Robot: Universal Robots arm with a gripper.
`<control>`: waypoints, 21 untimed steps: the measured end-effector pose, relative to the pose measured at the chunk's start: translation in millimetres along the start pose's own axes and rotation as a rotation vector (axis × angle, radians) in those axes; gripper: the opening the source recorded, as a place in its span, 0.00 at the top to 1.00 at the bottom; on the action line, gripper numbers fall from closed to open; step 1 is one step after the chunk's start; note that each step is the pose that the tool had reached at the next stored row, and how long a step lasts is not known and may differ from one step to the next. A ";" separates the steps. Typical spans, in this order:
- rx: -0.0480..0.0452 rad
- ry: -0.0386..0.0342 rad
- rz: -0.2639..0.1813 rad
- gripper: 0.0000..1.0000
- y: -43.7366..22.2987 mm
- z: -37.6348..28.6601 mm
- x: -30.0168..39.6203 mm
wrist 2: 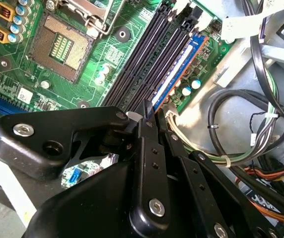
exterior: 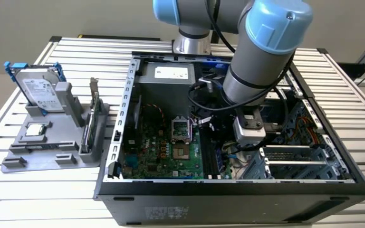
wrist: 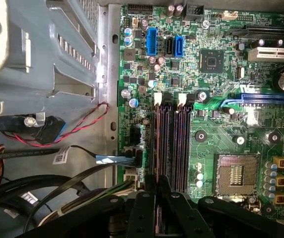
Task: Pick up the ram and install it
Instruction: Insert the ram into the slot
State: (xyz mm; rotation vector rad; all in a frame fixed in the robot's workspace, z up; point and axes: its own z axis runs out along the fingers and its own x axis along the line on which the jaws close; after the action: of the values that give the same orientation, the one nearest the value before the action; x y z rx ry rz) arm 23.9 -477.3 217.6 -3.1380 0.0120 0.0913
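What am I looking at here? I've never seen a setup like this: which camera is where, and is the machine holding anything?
This is a single robot arm reaching into an open computer case that lies on a slatted metal table. The exterior view is taken from a camera off the arm and shows the whole scene. Both wrist views come from cameras riding on the arm, looking down past its black gripper at the green motherboard.

In the second wrist view, the ram, a thin blue stick, stands in the memory slot nearest the board's edge, and the gripper tip is at its near end. Whether it grips the stick is unclear.

On the exterior view's left, a grey holder carries a hard drive and an expansion card.
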 end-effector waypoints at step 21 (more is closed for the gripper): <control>0.0018 -0.0035 0.014 1.00 -0.9 1.0 3.2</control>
State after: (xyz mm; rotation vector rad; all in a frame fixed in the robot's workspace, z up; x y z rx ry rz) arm 27.1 -476.4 216.4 -3.1363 0.0338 0.0968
